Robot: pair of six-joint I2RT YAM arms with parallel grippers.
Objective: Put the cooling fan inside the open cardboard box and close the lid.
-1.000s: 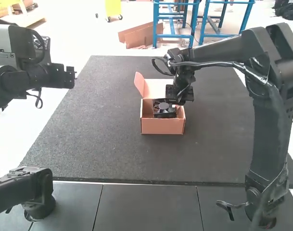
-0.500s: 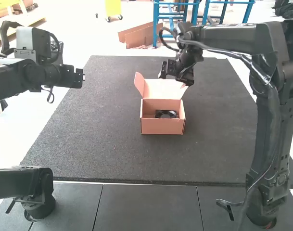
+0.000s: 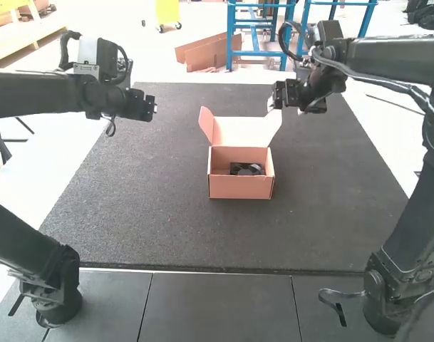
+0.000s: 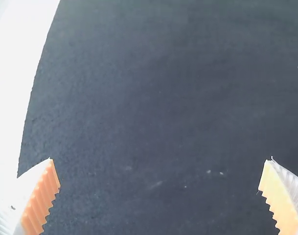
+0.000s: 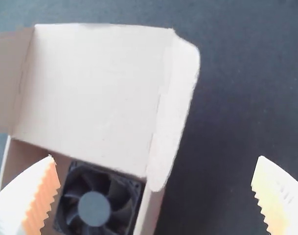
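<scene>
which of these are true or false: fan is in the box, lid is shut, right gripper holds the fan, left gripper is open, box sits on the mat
1. The cooling fan lies inside the cardboard box. True.
2. The lid is shut. False: it stands open behind the box.
3. The right gripper holds the fan. False: it is open and empty, up by the lid.
4. The left gripper is open. True.
5. The box sits on the black mat. True.
</scene>
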